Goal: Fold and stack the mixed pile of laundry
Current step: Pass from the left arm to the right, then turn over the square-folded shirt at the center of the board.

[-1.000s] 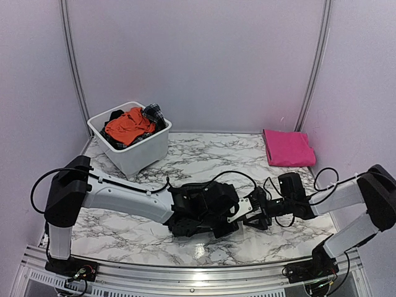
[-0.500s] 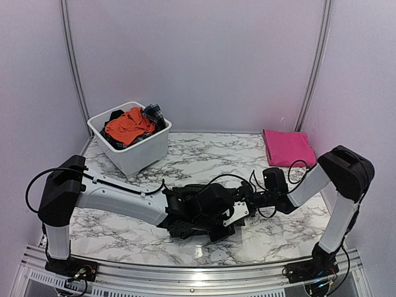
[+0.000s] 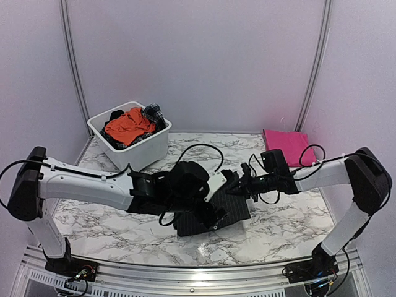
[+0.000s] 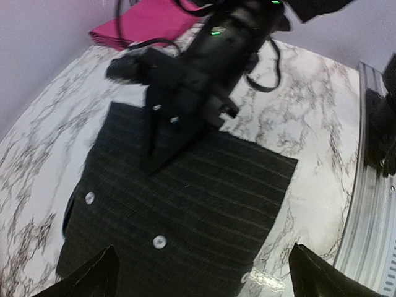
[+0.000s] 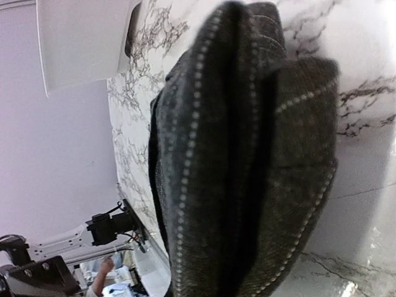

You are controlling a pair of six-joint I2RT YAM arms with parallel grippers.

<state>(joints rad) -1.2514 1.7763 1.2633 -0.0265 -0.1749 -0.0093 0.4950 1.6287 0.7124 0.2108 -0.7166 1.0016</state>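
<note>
A black pinstriped shirt is folded, with its far edge held up off the marble table, its buttons showing in the left wrist view. My left gripper hovers open above its near edge, touching nothing. My right gripper reaches in from the right and is shut on the shirt's far edge; bunched pinstriped cloth fills the right wrist view and hides its fingers. A folded magenta-pink cloth lies at the back right. An orange garment and a dark plaid piece sit in the tub.
The white plastic tub stands at the back left of the marble table. Black cables loop around both wrists near the shirt. A metal rail runs along the table's near edge. Pale walls enclose the back and sides.
My left gripper has opened, let go of the shirt and drawn back to the left. My right gripper has closed on the shirt's far edge, and more of the shirt now shows.
</note>
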